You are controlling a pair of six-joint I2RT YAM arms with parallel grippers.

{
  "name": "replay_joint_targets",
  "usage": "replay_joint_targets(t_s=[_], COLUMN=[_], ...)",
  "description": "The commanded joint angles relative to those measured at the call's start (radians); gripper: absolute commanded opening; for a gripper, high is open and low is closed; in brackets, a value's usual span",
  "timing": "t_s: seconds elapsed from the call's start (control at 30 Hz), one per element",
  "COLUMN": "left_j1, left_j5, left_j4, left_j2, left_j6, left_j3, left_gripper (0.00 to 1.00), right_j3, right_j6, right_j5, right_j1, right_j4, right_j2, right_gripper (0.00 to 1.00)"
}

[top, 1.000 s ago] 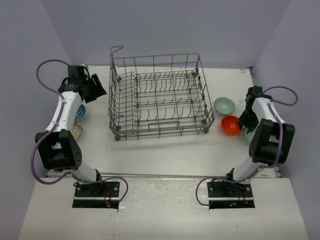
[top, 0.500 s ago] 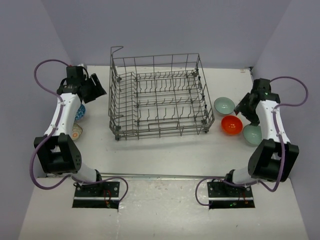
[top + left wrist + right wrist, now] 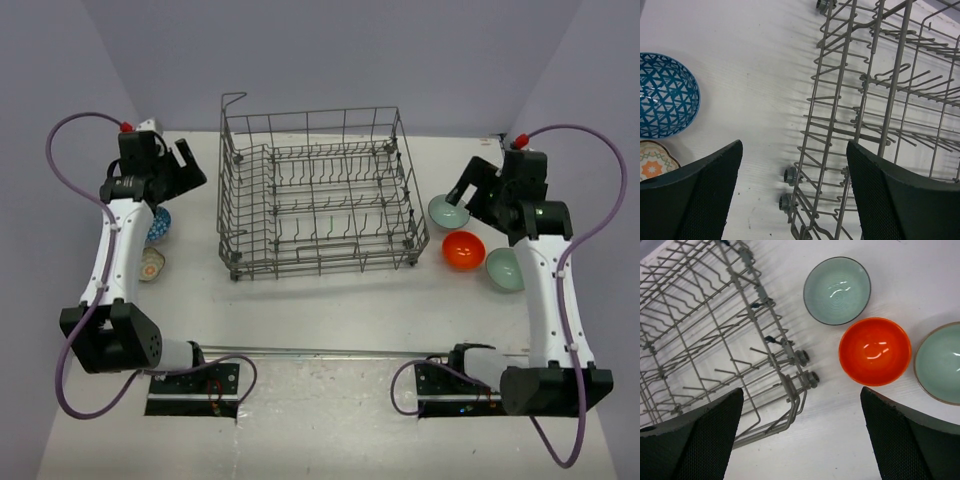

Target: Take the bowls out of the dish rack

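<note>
The grey wire dish rack [image 3: 320, 195] stands mid-table with no bowl showing in it. To its right sit a mint-green bowl [image 3: 447, 211], the orange bowl [image 3: 463, 250] and a second mint-green bowl [image 3: 503, 268]. On its left are the blue bowl [image 3: 160, 224] and the whitish patterned bowl [image 3: 152, 264]. My left gripper [image 3: 185, 170] hangs open to the left of the rack, holding nothing. My right gripper [image 3: 465, 190] hangs open above the first mint-green bowl, beside the orange bowl [image 3: 875, 351], and is empty too.
The rack's small wheels [image 3: 789, 176] stick out at its left side. Purple cables loop from both arms. Walls close in the table at the back and both sides.
Both arms have lifted. My right gripper opened wide and left the mint-green bowl at the far right. My left gripper opened wider.
</note>
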Motion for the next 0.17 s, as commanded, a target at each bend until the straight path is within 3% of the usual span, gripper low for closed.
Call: replay_joint_targets(t_s=[0.0, 0.13], left_j1=[-0.01, -0.023], left_j5=[-0.029, -0.041], left_j4=[-0.006, -0.006], left_j2=[-0.051, -0.072], left_j6=[0.037, 0.044], left_j3=[0.01, -0.007], left_gripper=[0.85, 0.88], right_j3=[-0.037, -0.076], right_j6=[-0.039, -0.043], right_j5=[-0.052, -0.049], right_j1=[0.032, 0.084], right_j4=[0.017, 0.003], right_j2=[-0.092, -0.181], right_gripper=[0.99, 0.99])
